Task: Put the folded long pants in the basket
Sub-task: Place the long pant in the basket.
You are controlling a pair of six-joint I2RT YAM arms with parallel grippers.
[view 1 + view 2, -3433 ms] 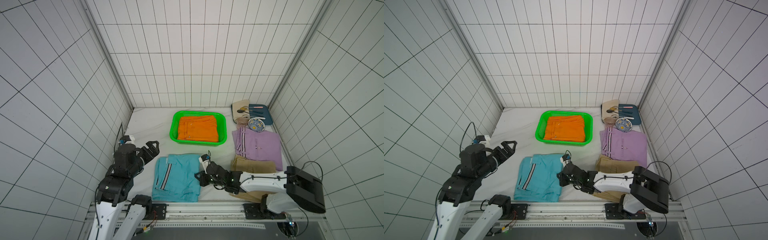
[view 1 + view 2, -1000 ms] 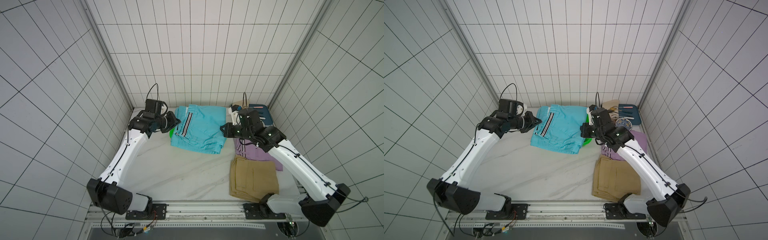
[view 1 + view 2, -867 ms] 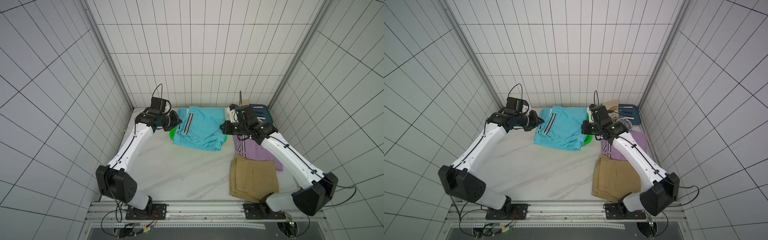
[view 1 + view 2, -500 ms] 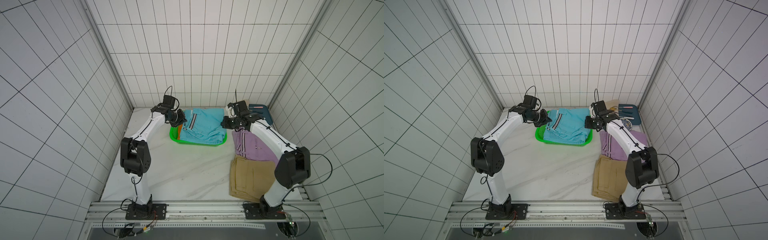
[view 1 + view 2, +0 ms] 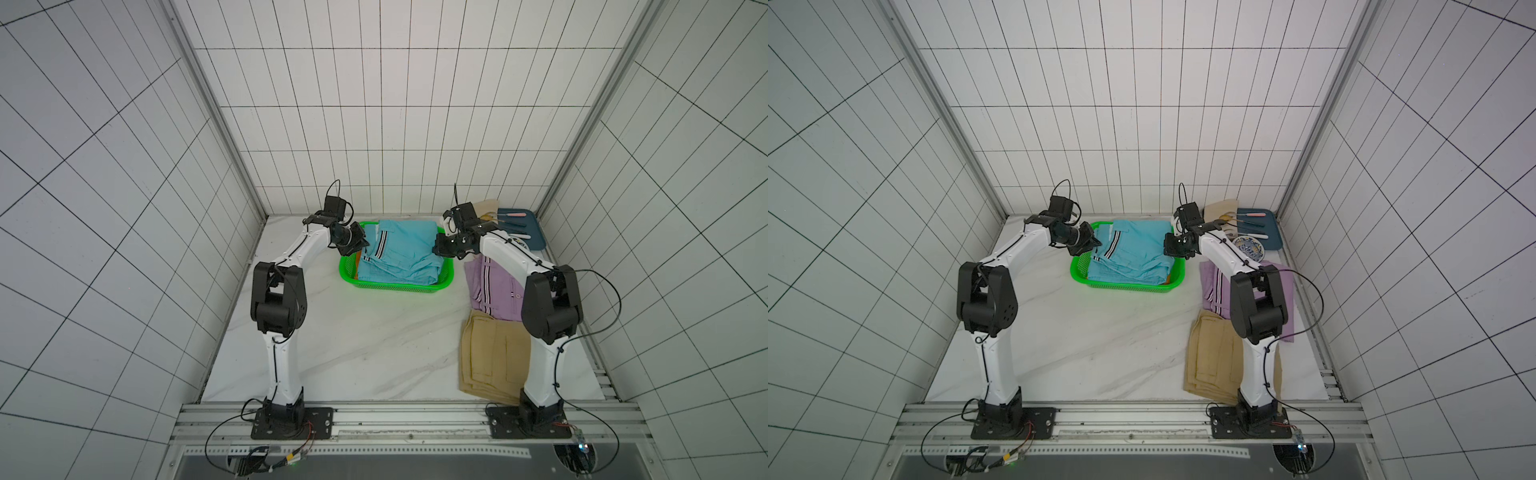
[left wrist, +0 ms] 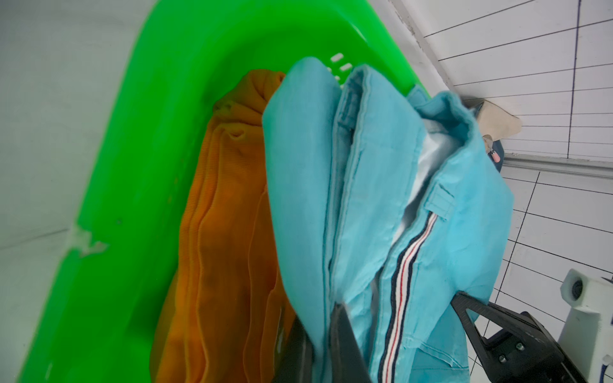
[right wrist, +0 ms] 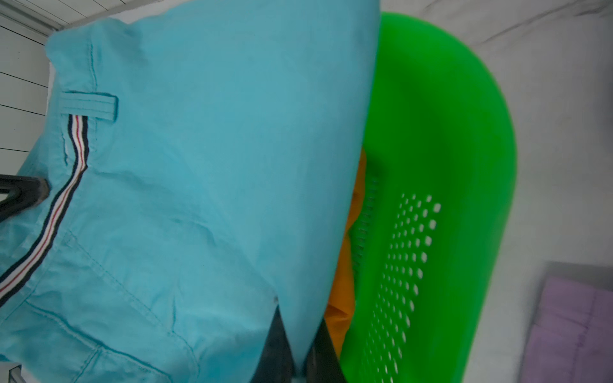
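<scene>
The teal blue folded long pants [image 5: 399, 253] [image 5: 1129, 253] hang over the green basket [image 5: 395, 286] [image 5: 1125, 286], sagging onto the orange pants [image 6: 225, 232] [image 7: 341, 298] that lie inside it. My left gripper [image 5: 362, 245] [image 6: 320, 331] is shut on the striped-waistband edge of the teal pants. My right gripper [image 5: 436, 245] [image 7: 298, 331] is shut on the opposite edge. The lilac pants [image 5: 494, 286] [image 5: 1206, 278] and the tan pants [image 5: 490, 361] [image 5: 1212, 361] lie on the table at the right, partly behind my right arm.
A dark blue tray [image 5: 523, 232] with cutlery, a cream cloth [image 5: 488, 208] and a patterned plate [image 5: 1250, 248] sit in the back right corner. The tiled back wall stands just behind the basket. White marble table [image 5: 353, 340] lies in front.
Both arms have carried the teal pants from the table's front to the back and brought them down over the basket onto the orange pants. Both grips stay shut.
</scene>
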